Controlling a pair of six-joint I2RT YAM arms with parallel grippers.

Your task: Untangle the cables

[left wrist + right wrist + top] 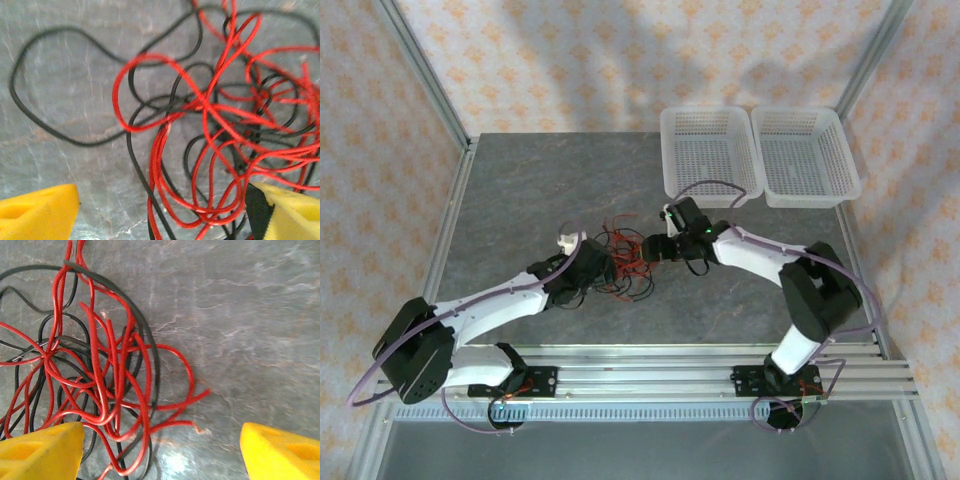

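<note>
- The cables (623, 262) lie as one small tangled clump near the middle of the grey surface (520, 200), between the two tools
- The clump is made of red wires (200, 107) and black wires (30, 112), looped over and through one another; in the left wrist view one black loop spreads wide to the left, away from the dense red knot
- The left tool (592, 268) sits at the clump's left side, low over the surface; its jaws stand wide apart and grip nothing
- In the left wrist view its yellow fingertips (40, 212) are at the bottom corners, with red and black strands running down between them; the right-hand one lies just beside the lower red loops, and I cannot tell whether it touches them
- The right tool (656, 248) meets the clump from the right, facing the left tool across the wires; its jaws are also spread wide, with nothing clamped
- In the right wrist view one of its yellow fingertips (42, 452) overlaps the lower edge of the tangle, while the other stands over bare surface, well apart from the wires
- A loose red end (192, 426) lies on the surface between those two fingertips
- Two white mesh baskets (711, 150) stand side by side at the far right of the surface, well apart from the cables
</note>
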